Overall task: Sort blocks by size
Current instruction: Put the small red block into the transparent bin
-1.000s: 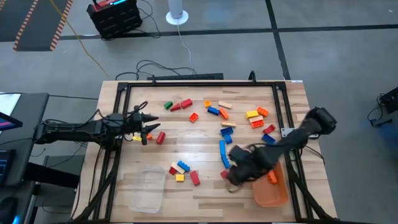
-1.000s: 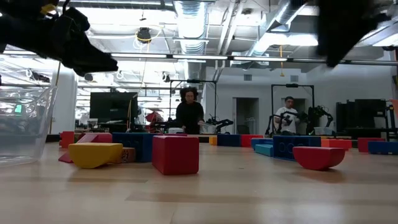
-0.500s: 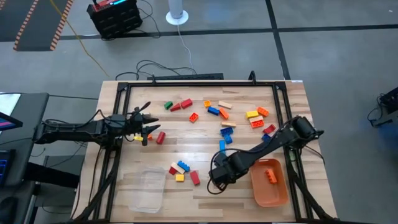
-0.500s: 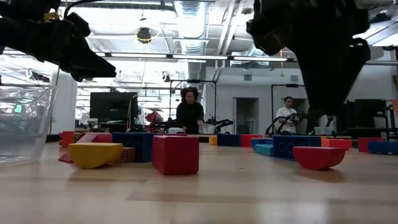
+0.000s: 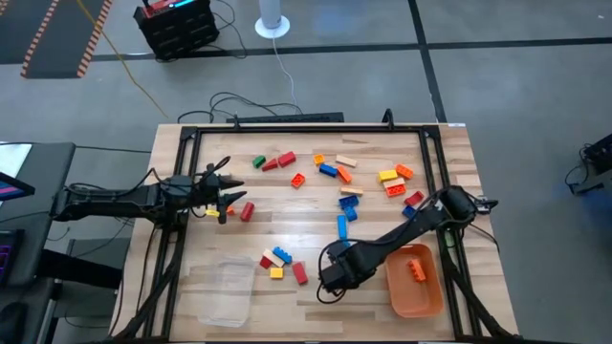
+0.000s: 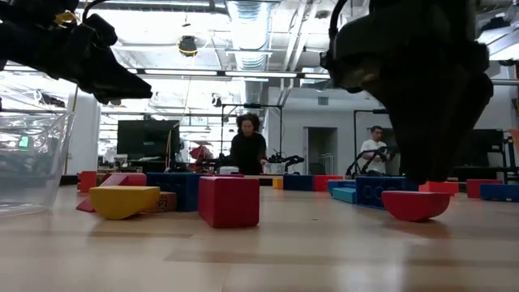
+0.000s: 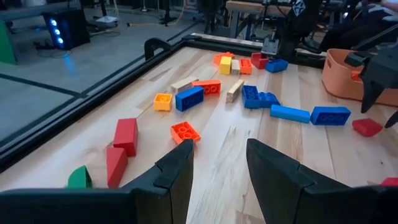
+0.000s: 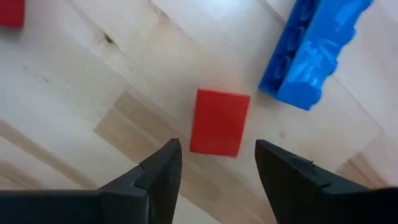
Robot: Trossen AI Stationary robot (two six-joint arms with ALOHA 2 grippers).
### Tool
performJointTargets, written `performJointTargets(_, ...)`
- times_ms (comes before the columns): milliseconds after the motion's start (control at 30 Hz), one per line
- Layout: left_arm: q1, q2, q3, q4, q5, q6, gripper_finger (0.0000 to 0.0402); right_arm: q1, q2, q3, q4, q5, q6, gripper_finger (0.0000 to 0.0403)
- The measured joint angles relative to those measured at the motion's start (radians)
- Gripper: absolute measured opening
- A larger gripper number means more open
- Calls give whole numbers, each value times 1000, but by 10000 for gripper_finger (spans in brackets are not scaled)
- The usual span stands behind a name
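Many blocks lie scattered on the wooden table point(image 5: 316, 296): short ones and long bars in red, blue, yellow and orange. My right gripper point(image 5: 328, 279) is open and hangs over a small red block point(image 8: 219, 121) near the table's near edge, its fingers pointing down on either side of the block without touching it. This block also shows in the low view point(image 6: 415, 204). A blue block point(image 8: 317, 43) lies close beside it. My left gripper point(image 5: 228, 194) is open and empty above the table's left side, near a yellow block point(image 5: 210, 211) and a red block point(image 5: 247, 211).
An orange tray point(image 5: 426, 298) with one orange block point(image 5: 417, 268) in it stands at the near right. A clear plastic tray point(image 5: 225, 291) stands at the near left. A small cluster of blocks point(image 5: 279, 263) lies between them. Black frame rails run along the table's edges.
My right gripper has gone from beside the orange tray toward the table's left and come down over the small red block. Its arm has cleared the tray, which now shows whole with the orange block in it.
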Motion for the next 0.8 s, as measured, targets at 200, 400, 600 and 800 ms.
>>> performJointTargets(200,0,0,0,22,0,13,142,-16,0,-33,41,35,3,234)
performJointTargets(400,0,0,0,21,0,13,142,-22,0,-58,80,36,-4,234)
performJointTargets(600,0,0,0,14,2,11,142,-18,0,-57,79,36,-29,234)
performJointTargets(800,0,0,0,13,2,10,142,-18,0,-59,62,36,-40,229)
